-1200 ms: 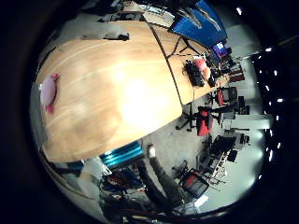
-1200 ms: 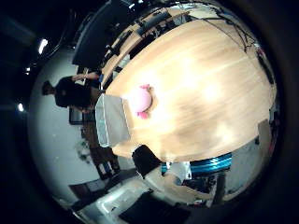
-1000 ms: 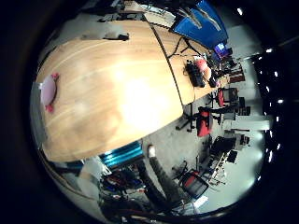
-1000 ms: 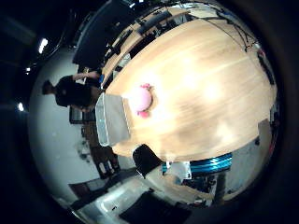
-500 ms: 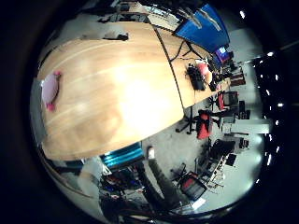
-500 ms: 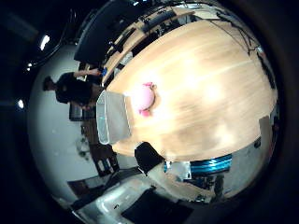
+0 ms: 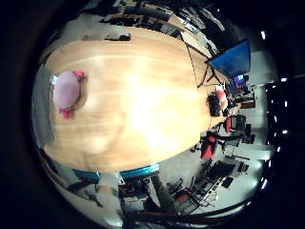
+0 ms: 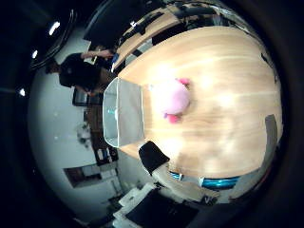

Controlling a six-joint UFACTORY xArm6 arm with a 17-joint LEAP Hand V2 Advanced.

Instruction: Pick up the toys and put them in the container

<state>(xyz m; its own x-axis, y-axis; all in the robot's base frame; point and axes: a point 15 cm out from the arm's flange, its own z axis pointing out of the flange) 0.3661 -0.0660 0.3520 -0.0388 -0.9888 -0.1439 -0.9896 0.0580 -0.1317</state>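
A pink plush toy (image 8: 173, 98) lies on the wooden table (image 8: 223, 95), right beside a clear rectangular container (image 8: 123, 109) that stands at the table's edge. The toy also shows in the little finger side view (image 7: 67, 91) with the container's rim (image 7: 40, 100) next to it.
A black chair (image 8: 154, 156) stands at the table's edge near the container. A blue bin (image 7: 133, 173) sits under the table's side. More desks with a blue screen (image 7: 232, 59) and red and black chairs (image 7: 212, 145) stand beyond.
Both views have shifted and the toy and container look larger, so the camera has moved toward them. The toy and container lie where they were.
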